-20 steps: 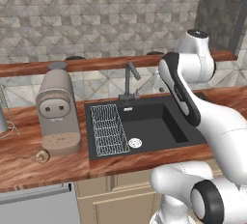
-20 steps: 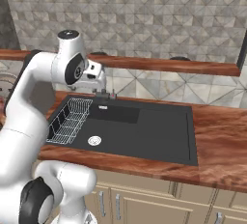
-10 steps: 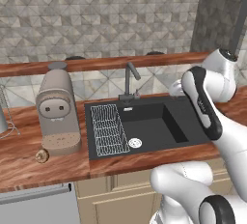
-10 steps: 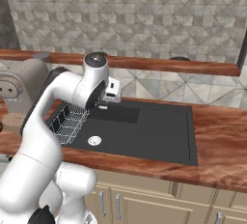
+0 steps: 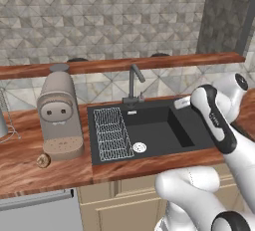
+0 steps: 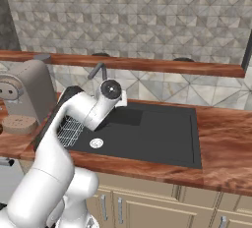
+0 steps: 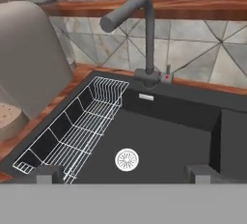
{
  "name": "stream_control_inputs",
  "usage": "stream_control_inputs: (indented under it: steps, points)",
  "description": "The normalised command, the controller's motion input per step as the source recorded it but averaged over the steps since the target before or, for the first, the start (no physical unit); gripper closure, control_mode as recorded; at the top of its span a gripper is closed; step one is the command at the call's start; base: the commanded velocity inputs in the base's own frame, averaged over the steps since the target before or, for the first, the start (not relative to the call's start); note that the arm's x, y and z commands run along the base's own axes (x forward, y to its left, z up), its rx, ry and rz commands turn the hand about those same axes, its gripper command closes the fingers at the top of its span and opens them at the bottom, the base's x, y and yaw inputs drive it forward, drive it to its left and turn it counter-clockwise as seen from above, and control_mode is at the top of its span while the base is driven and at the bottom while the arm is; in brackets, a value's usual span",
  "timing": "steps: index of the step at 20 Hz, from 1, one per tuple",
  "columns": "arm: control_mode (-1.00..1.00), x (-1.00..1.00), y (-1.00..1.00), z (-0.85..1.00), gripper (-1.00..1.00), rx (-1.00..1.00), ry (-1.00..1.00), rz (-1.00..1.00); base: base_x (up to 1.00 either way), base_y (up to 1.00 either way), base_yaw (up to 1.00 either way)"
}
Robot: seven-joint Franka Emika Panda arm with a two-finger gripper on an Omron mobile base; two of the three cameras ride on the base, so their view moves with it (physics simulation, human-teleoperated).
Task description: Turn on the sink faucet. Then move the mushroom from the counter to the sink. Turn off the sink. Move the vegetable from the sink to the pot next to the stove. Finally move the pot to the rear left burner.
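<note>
The dark faucet stands behind the black sink, with its spout turned toward the left and a small lever at its base. I see no water coming from the spout. My gripper hovers above the sink's front part and faces the faucet. It is open, with nothing between its fingertips. The small brown mushroom lies on the wooden counter in front of the coffee machine, left of the sink. My arm reaches over the sink.
A white wire rack fills the sink's left part, next to the drain. A wooden ledge runs along the tiled wall. A metal object stands at the counter's far left. Bare counter lies right of the sink.
The arm has swung down from high near the wall to low over the sink. The gripper stayed open. The base has not moved.
</note>
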Motion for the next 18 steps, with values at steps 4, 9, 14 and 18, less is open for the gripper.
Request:
stream_control_inputs:
  steps: [4, 9, 14, 18]
  points:
    - [-1.00, 0.40, -0.05, -0.22, -1.00, 0.06, -0.16, 0.23, 0.00, 0.00, 0.00]
    - [-1.00, 0.41, -0.10, -0.03, -1.00, 0.04, -0.02, 0.16, 0.00, 0.00, 0.00]
    - [-1.00, 0.69, -0.06, 0.00, -1.00, 0.04, 0.00, 0.11, 0.00, 0.00, 0.00]
    - [-1.00, 0.64, -0.02, -0.13, -1.00, 0.00, 0.00, 0.07, 0.00, 0.00, 0.00]
